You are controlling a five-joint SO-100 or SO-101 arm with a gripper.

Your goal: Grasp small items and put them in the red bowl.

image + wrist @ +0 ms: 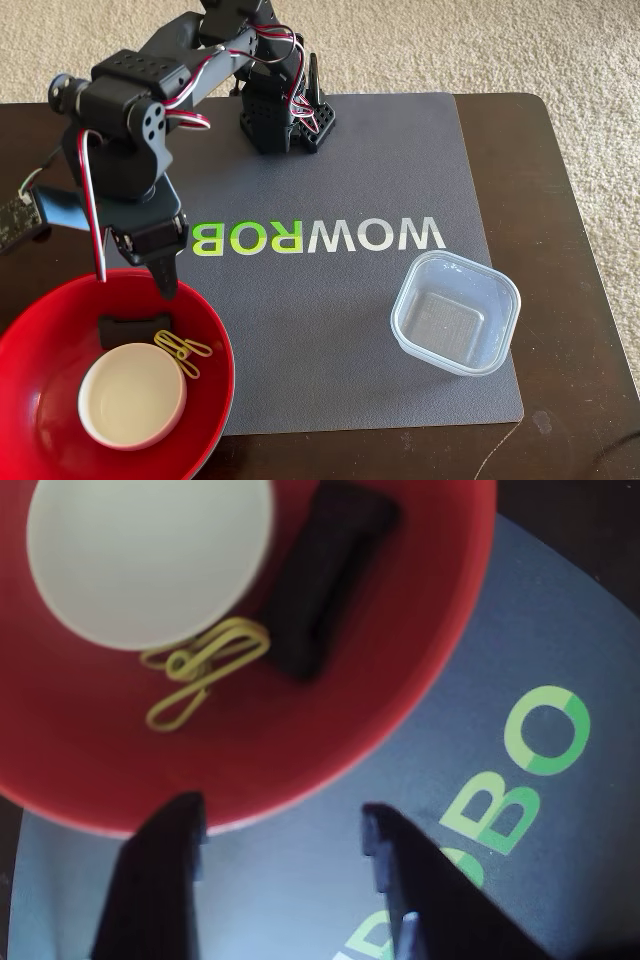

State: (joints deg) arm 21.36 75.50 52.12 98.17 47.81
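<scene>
The red bowl [40, 330] at near left already holds the white bowl [132, 394], clothespin [183, 351] and black clip [136, 327]. The gripper [285, 825] hangs empty, fingers parted, at its rim. Judging by this, next comes reaching right for the clear container [455, 312]

Red bowl [215, 400] cut off at left, bottom edges; wrist view blurred.

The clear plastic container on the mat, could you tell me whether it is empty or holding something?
Empty. The clear container sits upright on the grey mat with only its bare bottom showing.
</scene>
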